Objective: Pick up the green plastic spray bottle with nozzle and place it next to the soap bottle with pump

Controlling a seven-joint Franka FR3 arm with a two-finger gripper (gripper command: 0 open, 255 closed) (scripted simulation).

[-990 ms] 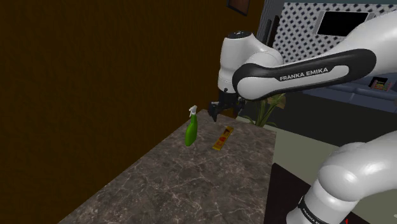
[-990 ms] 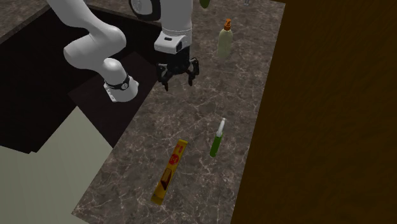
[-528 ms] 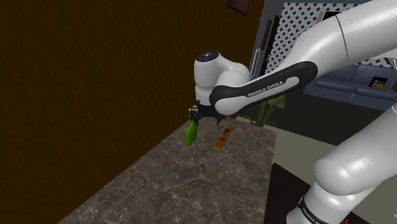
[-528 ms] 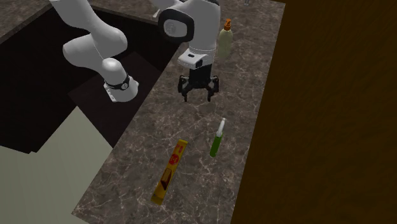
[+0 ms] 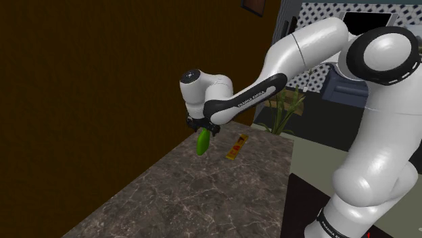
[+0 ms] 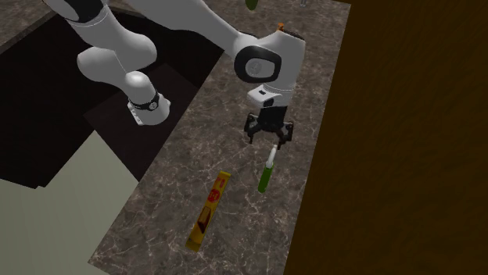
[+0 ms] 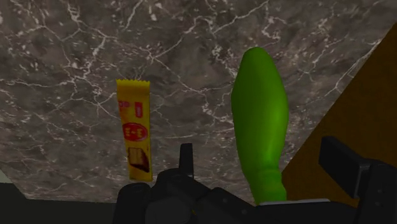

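My claw (image 6: 269,139) is spread open right above the green spray bottle (image 6: 264,181), which looks to stand upright at the counter's (image 6: 242,228) far end, long axis pointing up between the fingers (image 7: 343,167), nothing touching yet.

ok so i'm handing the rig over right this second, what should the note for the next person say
Gripper: jaws open, holding nothing, at the nozzle end of the green spray bottle.
Spray bottle: on the stone counter near a yellow snack bar, not gripped.
Soap bottle: further along the counter, mostly hidden behind the arm.
Done: approach to the spray bottle.
Left: close on it, lift, carry it over, set it next to the soap bottle.
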